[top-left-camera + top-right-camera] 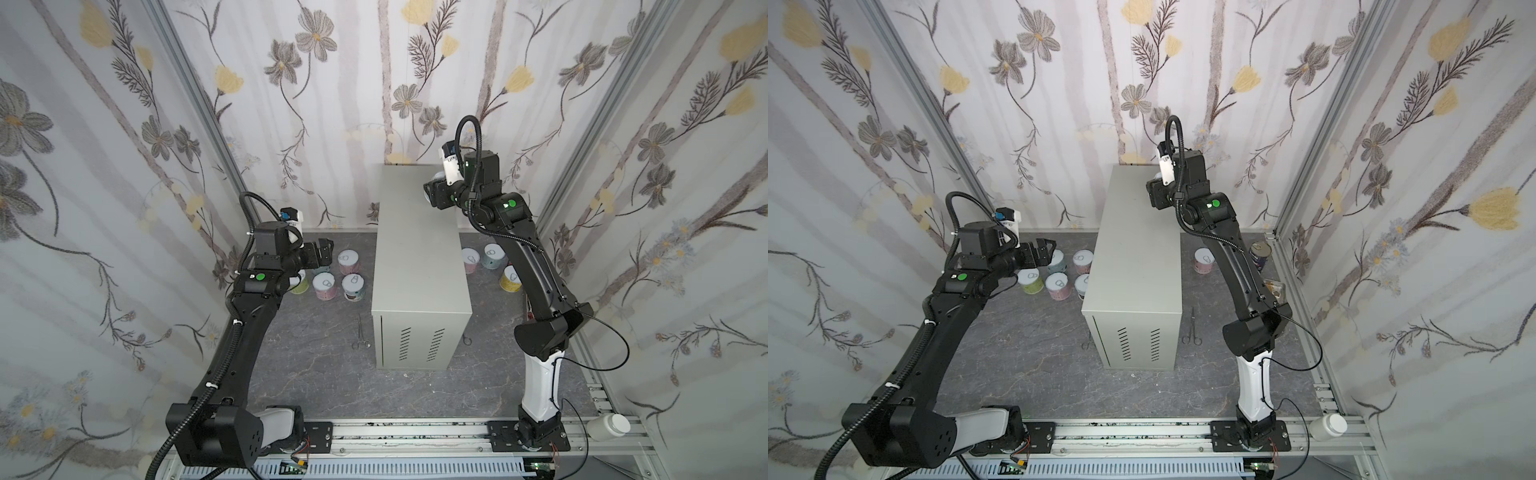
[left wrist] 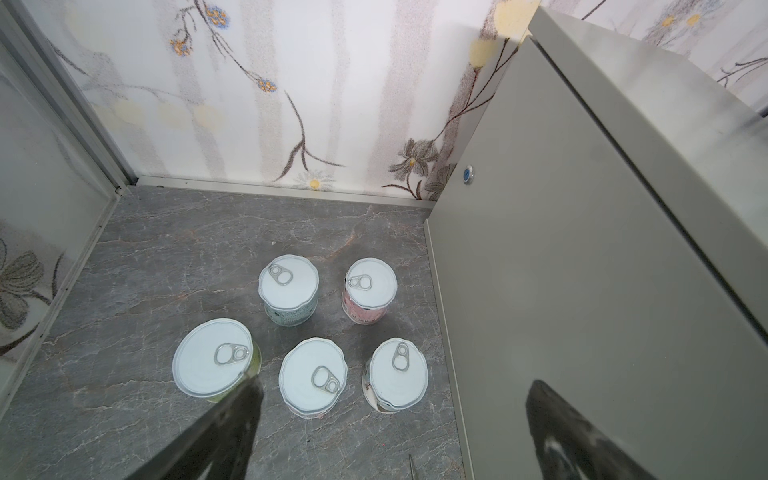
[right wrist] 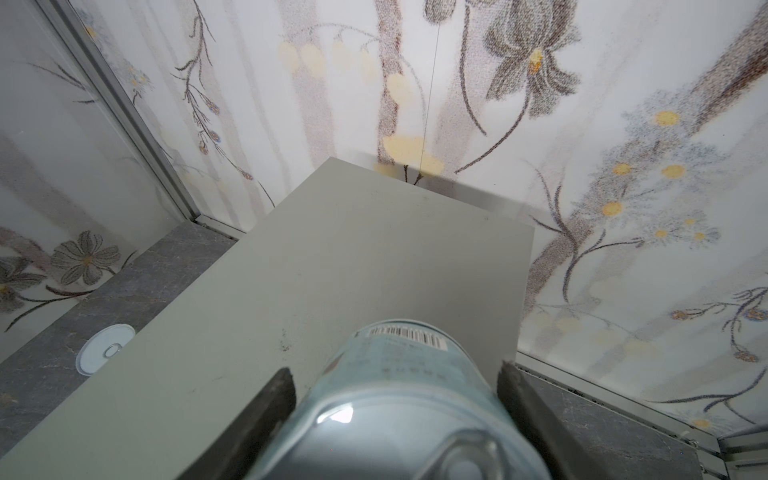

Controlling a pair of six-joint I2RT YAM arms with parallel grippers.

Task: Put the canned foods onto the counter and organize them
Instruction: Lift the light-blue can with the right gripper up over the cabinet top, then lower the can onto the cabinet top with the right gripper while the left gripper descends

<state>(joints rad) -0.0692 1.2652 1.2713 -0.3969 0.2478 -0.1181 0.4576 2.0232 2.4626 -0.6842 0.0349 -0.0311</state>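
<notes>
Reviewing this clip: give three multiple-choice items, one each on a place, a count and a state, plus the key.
1. The light-blue can in the right gripper is:
A) over the counter top B) on the floor C) on the front rail
2. How many cans stand below the left gripper?
A) three B) five C) seven
3. The left gripper is:
A) open, empty B) shut on a can C) shut, empty
Key: 1 A, the right wrist view shows it above the grey top; 2 B, five show in the left wrist view; 3 A, its fingers stand wide apart above the cans.
</notes>
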